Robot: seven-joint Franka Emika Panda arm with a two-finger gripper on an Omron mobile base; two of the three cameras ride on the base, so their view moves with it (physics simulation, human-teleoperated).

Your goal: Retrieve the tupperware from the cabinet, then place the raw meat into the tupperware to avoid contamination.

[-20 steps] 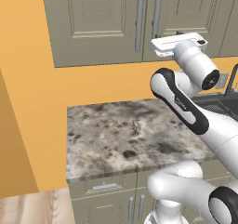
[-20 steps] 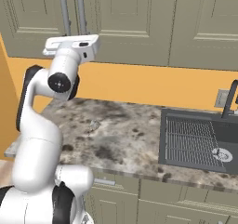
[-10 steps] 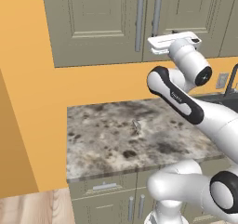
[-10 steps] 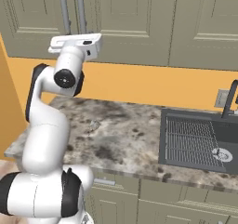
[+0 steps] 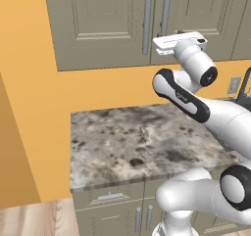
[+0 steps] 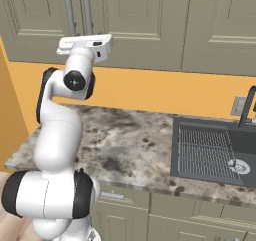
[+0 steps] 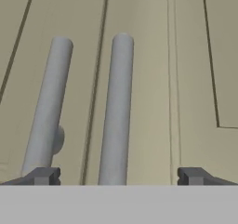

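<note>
The cabinet (image 5: 112, 24) is the olive-grey wall unit above the counter, and both its doors are closed. Its two long grey bar handles (image 5: 147, 23) stand side by side at the door seam. My gripper (image 7: 119, 175) is raised in front of them and is open. In the hand view the right handle (image 7: 116, 111) stands between my fingertips (image 7: 44, 175), and the left handle (image 7: 46, 107) rises above the left tip. The hand (image 6: 85, 42) sits level with the handles' (image 6: 87, 12) lower parts. The tupperware and the raw meat are out of view.
A speckled stone counter (image 5: 122, 147) lies below, against an orange wall (image 5: 34, 93). A dark sink (image 6: 210, 147) with a faucet (image 6: 247, 107) is set into the counter's right end. Low cabinets with short handles (image 5: 110, 197) run under the counter.
The hand has risen a little and moved forward, closer to the cabinet handles, with the arm's elbow swinging along. The jaws stayed wide apart.
</note>
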